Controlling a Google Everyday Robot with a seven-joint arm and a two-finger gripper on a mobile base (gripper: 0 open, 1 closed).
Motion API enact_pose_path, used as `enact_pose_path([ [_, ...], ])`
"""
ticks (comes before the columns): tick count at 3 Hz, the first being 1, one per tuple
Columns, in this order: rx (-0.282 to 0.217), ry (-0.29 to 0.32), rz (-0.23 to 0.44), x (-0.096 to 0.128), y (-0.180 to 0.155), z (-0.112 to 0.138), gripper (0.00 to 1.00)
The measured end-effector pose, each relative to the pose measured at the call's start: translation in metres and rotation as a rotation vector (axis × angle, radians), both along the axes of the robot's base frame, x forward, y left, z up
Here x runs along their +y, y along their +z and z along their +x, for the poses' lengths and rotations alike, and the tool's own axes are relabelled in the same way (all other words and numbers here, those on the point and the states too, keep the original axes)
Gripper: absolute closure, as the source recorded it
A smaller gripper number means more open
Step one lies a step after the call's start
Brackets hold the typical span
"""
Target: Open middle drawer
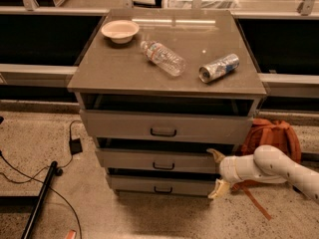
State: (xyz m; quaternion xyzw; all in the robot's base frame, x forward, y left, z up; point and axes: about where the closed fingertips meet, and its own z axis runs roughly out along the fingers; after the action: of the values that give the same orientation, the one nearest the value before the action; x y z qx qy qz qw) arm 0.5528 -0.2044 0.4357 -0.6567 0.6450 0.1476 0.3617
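Camera view | desk [107, 76] top carries bowl [119, 30], lying bottle [163, 58], lying can [218, 67] | middle drawer [149, 159] sits between two other drawers under the top | gripper [217, 172] at its right end, fingers spread apart | orange backpack [271, 136] beside the arm

The smooth, rounded cream-white arm [279, 166] ends in a pincer [217, 172] with two pointed tan fingers [218, 188] spread at the right end of the middle drawer [149, 159].
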Motion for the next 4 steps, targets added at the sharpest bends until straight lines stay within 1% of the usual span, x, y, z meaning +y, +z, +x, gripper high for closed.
enact_pose_path([
  [1,0.001,-0.013,-0.029,-0.002,0.000,0.014,0.00],
  [2,0.032,-0.014,-0.084,-0.002,-0.005,0.025,0.06],
  [3,0.051,-0.016,-0.118,-0.001,-0.006,0.026,0.10],
  [4,0.069,-0.017,-0.144,-0.001,-0.008,0.022,0.18],
])
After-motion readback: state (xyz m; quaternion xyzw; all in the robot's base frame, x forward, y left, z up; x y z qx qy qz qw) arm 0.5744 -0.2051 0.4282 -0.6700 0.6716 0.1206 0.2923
